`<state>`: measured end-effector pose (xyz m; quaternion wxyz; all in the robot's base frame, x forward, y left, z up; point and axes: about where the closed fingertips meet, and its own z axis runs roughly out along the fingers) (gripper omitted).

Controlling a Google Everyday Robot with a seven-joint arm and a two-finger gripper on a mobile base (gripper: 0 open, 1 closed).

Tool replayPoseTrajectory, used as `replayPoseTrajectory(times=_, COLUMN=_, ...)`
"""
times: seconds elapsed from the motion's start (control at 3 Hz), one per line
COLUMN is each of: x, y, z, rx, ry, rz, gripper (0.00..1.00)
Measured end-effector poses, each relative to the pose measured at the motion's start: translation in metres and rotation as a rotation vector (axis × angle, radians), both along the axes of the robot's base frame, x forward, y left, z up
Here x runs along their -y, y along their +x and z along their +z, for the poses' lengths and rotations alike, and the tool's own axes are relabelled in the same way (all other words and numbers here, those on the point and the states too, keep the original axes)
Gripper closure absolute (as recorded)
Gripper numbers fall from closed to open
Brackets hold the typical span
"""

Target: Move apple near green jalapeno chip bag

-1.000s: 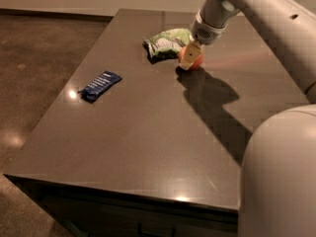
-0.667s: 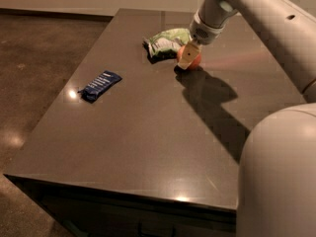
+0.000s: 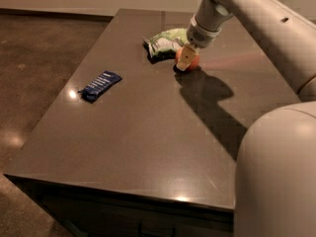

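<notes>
The apple [image 3: 191, 61] is small and red-orange and rests on the dark table [image 3: 148, 132] just right of the green jalapeno chip bag [image 3: 165, 41], a wrinkled light green and white bag at the far middle. My gripper [image 3: 186, 58] reaches down from the upper right and sits around the apple, with one pale finger [image 3: 184, 58] in front of it. The apple is partly hidden behind that finger.
A flat dark blue packet [image 3: 101, 84] lies on the left part of the table. My arm's shadow falls to the right of the apple. The robot's white body [image 3: 276, 177] fills the lower right corner. The table's front edge is close to the camera.
</notes>
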<state>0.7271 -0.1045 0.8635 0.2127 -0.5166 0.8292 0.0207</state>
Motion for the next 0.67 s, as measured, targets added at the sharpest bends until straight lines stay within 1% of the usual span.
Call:
replayPoseTrajectory(times=0.33, x=-0.0008, y=0.0004, z=-0.0020, rx=-0.002, ry=0.000, rz=0.001, gripper=0.00)
replayPoseTrajectory(times=0.67, x=-0.0008, y=0.0004, z=-0.0020, rx=-0.002, ry=0.000, rz=0.001, gripper=0.00)
